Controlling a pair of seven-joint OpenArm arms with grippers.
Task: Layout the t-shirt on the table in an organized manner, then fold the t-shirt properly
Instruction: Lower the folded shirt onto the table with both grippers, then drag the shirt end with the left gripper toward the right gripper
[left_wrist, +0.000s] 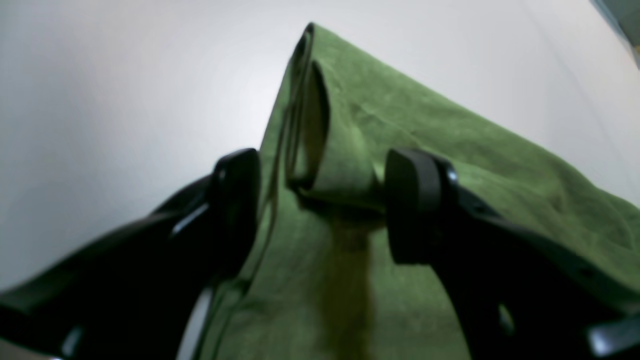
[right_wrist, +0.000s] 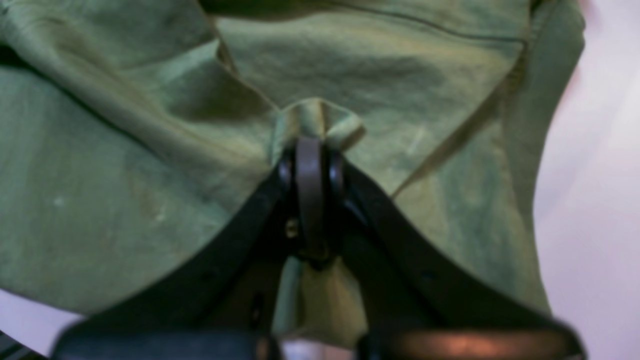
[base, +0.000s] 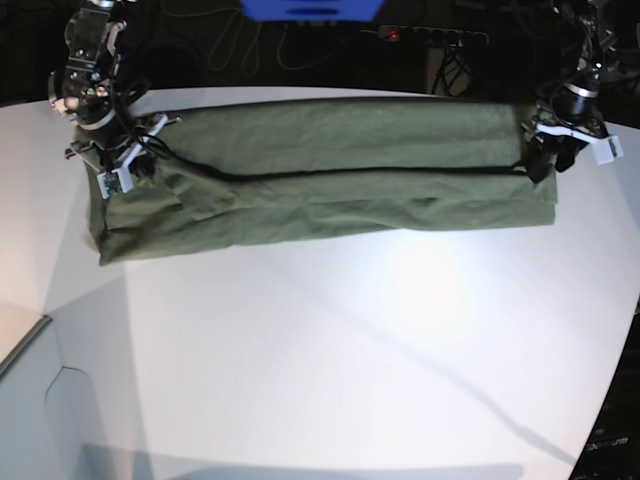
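The olive-green t-shirt (base: 330, 190) lies folded lengthwise in a long band across the far part of the white table (base: 350, 340). My right gripper (base: 125, 170) holds its end at the base view's left. In the right wrist view this gripper (right_wrist: 311, 165) is shut, with a pinch of t-shirt (right_wrist: 125, 200) bunched between its fingers. My left gripper (base: 545, 150) is at the band's other end. In the left wrist view its jaws (left_wrist: 322, 200) stand wide apart, astride a folded edge of the t-shirt (left_wrist: 450, 150). The right finger (left_wrist: 410, 200) touches that fold.
Dark floor with cables, a power strip (base: 420, 35) and a blue object (base: 310, 8) lies beyond the table's far edge. The table's curved edge (base: 40, 330) runs down the near left, with a lower grey surface beside it.
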